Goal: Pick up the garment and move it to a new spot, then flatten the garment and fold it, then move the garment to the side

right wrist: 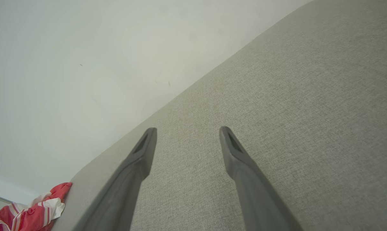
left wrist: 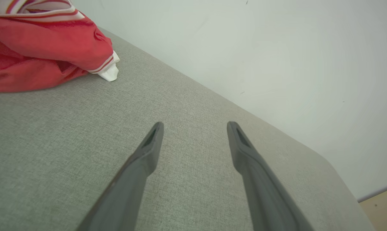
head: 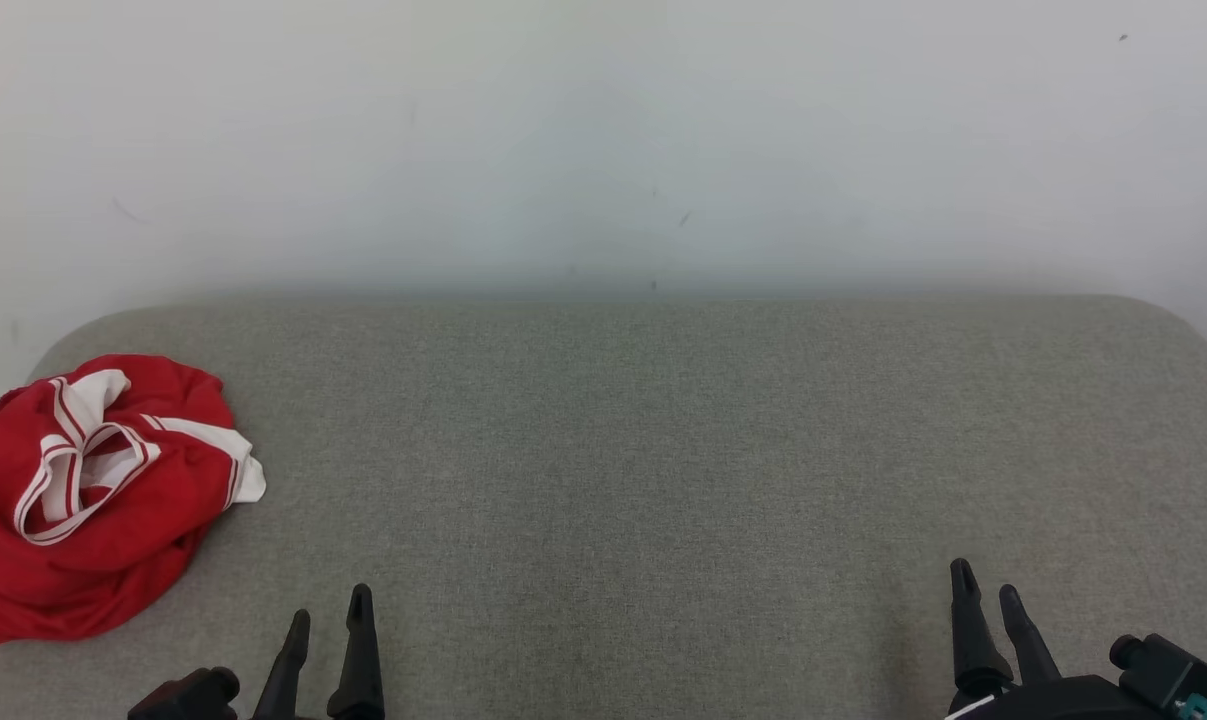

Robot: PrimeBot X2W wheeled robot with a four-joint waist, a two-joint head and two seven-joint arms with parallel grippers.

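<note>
A crumpled red garment (head: 93,500) with white striped trim lies bunched at the far left of the grey fabric surface (head: 643,450). It fills the upper left of the left wrist view, garment (left wrist: 36,48), and a corner of it peeks into the lower left of the right wrist view, garment (right wrist: 29,211). My left gripper (head: 328,610) stands open near the front edge, to the right of the garment and apart from it, with nothing between its fingers (left wrist: 148,150). At the lower right my right gripper (head: 983,585) is open too, holding nothing, its fingers (right wrist: 142,154) over bare fabric.
A plain pale wall (head: 603,140) rises directly behind the grey surface. The surface has rounded far corners, and its right end (left wrist: 340,179) drops off to a tan floor (left wrist: 382,205). Bare fabric spans the stretch between garment and right gripper.
</note>
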